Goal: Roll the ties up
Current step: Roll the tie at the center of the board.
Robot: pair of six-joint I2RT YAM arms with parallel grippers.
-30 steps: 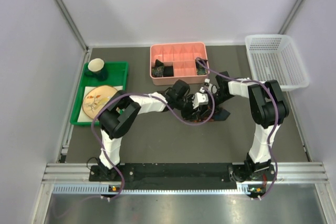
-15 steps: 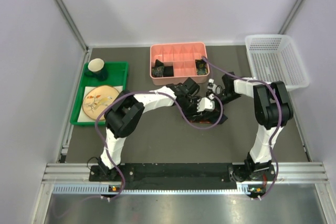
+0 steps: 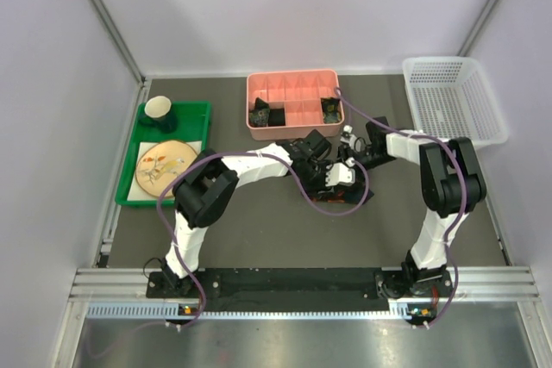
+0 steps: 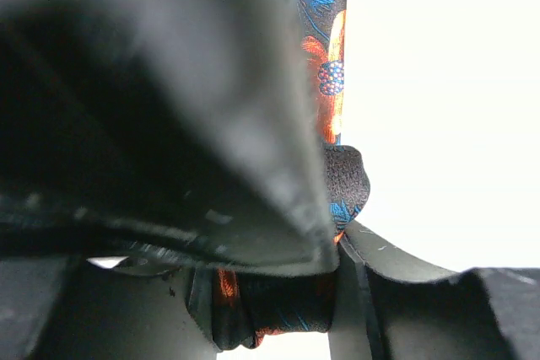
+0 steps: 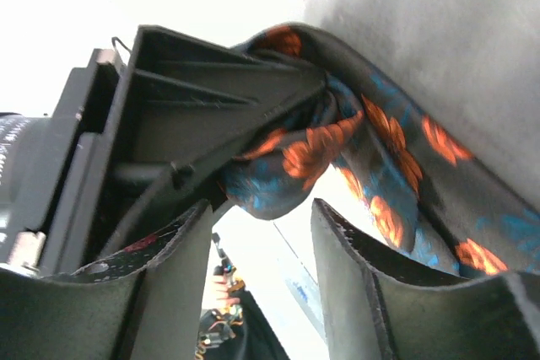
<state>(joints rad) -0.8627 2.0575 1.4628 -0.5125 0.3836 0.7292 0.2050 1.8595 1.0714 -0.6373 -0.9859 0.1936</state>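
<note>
Black tie (image 5: 384, 153) with orange-blue floral print, pink box (image 3: 293, 74)

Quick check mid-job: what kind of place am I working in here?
Likely a robot test cell: bare white wall panels, an aluminium rail along the near edge, and staged props like the pink divided box and green tray.

We see a dark grey bench (image 3: 259, 239) filling the middle of the top view. Directly on it sit a green tray (image 3: 194, 114) at the left, a pink box (image 3: 293, 131) at upper centre and a white basket (image 3: 448, 105) at upper right, each apart from the others. In the right wrist view, a tie (image 5: 396, 149) with orange blotches lies against the bench.
</note>
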